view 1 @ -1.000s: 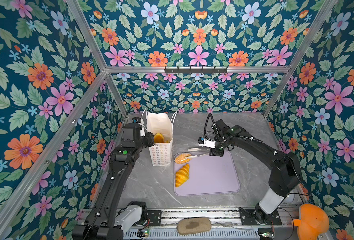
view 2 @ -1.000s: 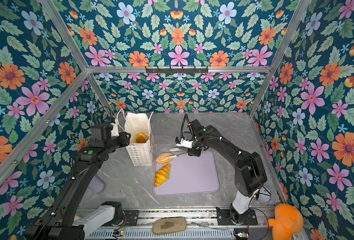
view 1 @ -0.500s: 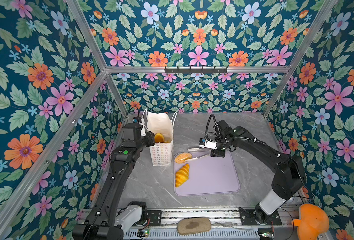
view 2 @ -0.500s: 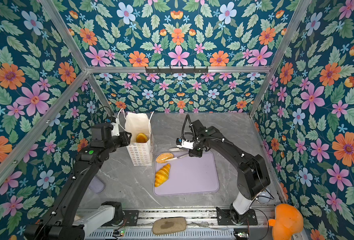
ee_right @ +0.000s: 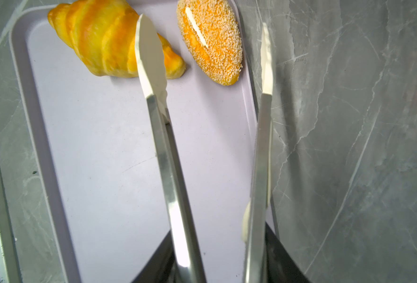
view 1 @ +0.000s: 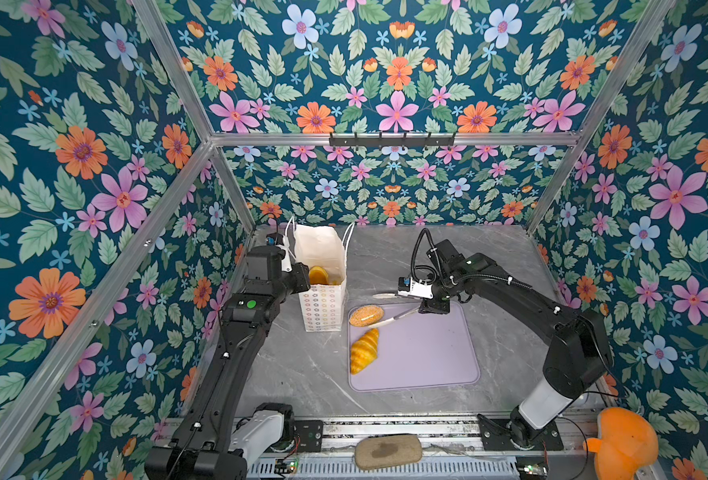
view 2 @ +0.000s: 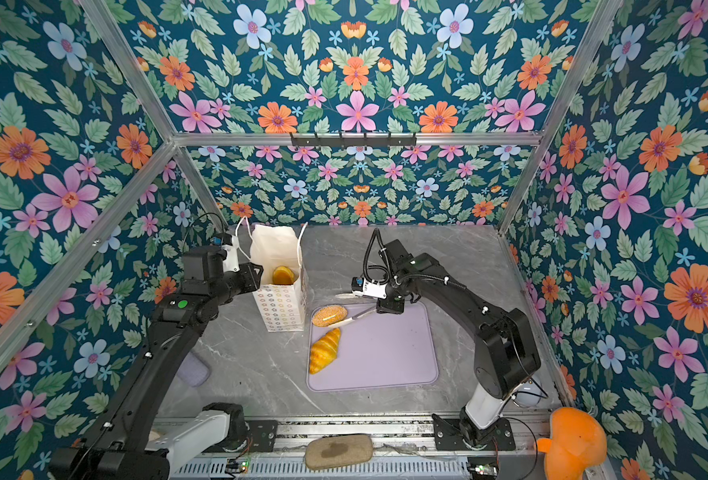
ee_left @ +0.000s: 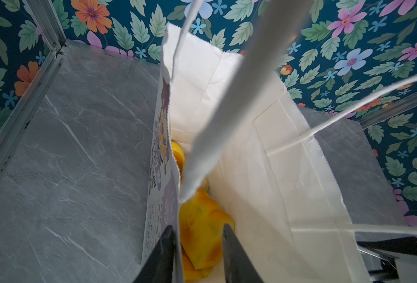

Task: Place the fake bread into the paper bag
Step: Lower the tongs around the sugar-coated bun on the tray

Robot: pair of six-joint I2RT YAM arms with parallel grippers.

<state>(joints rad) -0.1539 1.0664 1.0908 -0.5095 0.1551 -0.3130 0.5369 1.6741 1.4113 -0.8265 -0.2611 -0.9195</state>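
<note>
While a wall of the flowery white paper bag [ee_left: 251, 159] is straddled by the part-open left gripper [ee_left: 198, 227], spread silver metal tongs [ee_right: 168, 159] are held by the right gripper [ee_right: 218, 261].

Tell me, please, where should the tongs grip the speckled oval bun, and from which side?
Probably across its narrow middle: the speckled oval bun lies flat, its long axis roughly toward the tongs. Come from the tray's bare side; the paper bag stands at the far end.
</note>
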